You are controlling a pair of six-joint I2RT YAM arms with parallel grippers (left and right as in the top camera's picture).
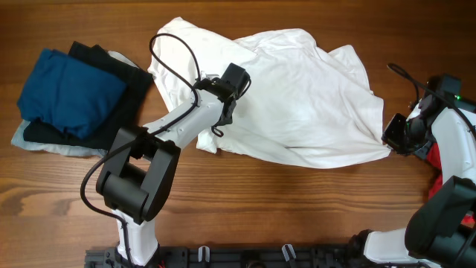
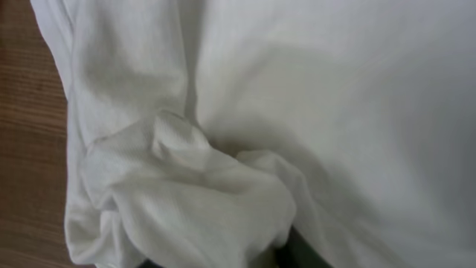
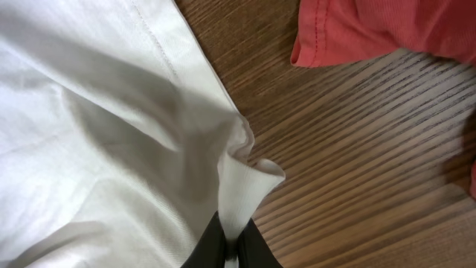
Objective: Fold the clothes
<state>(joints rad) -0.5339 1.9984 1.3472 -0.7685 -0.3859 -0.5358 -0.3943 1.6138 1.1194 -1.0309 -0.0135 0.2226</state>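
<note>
Risk one: losing the pinched corner of the white T-shirt (image 1: 297,97) out of the right tool (image 3: 232,247), clamped together on only a narrow fold of hem at the shirt's right end, near the right edge of the worktop (image 1: 297,216); likely cause, a sharp or sideways tug on thin, smooth cloth. Risk two: dragging the whole shirt instead of flattening it, given the slack bunched under the left tool (image 1: 222,117) at the shirt's left side; cannot tell from the wrist view whether apart or closed on that wad, being almost wholly buried in cloth there. Risk three: snagging the red garment (image 3: 387,30), lying near the right tool toward the right edge, and sweeping it along with the hem. Also possible: folding wrinkles in, with only the shirt's middle mostly flat. Judged early in the task, shirt not yet spread. Materials: white shirt soft, thin, matt, jersey-like, with a stitched hem line along its edge; crumpled across the middle of the worktop toward the far edge, long creases converging on the right grip, rounded lumps at the left bunch. No print in view. Red garment looking heavier, finely ribbed, hem seamed. Blue garment (image 1: 71,89) on top of black garment (image 1: 119,82), soft rounded slabs at the left edge, close to the shirt; touching or not, cannot tell. Worktop hard, brown, wood-grained.
</note>
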